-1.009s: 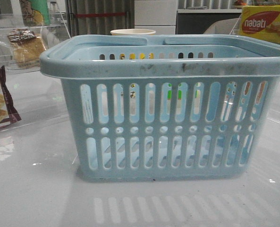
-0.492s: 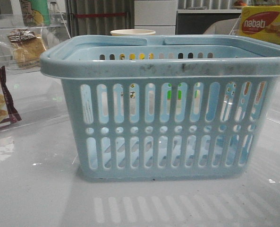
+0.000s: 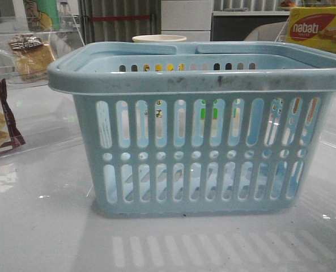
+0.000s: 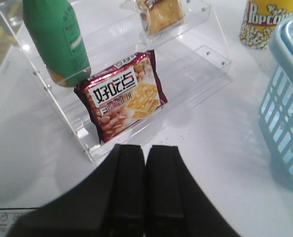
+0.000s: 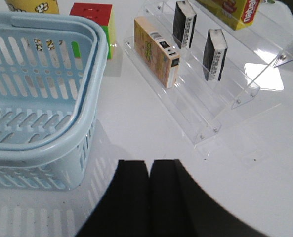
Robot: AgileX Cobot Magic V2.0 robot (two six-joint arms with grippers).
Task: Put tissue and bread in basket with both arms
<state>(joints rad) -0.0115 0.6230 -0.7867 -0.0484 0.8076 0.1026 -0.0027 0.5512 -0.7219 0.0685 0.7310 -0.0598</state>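
Observation:
The pale blue basket [image 3: 201, 79] stands empty in the middle of the table; it also shows in the left wrist view [image 4: 287, 98] and the right wrist view [image 5: 89, 118]. The bread [image 3: 32, 59] in its clear packet lies on the top step of a clear acrylic shelf at the left, also seen in the left wrist view [image 4: 161, 15]. Two black tissue packs [image 5: 184, 23] [image 5: 215, 54] stand on a clear stepped shelf to the basket's right. My left gripper [image 4: 145, 148] is shut and empty, short of the left shelf. My right gripper [image 5: 149, 163] is shut and empty, beside the basket's corner.
On the left shelf are a maroon cracker packet [image 4: 124, 96] and a green bottle [image 4: 57, 39]. A popcorn cup [image 4: 265, 22] stands behind the basket. The right shelf [image 5: 205, 123] also holds a beige box [image 5: 156, 52] and a yellow box [image 5: 230, 10]; a colour cube [image 5: 94, 19] sits nearby.

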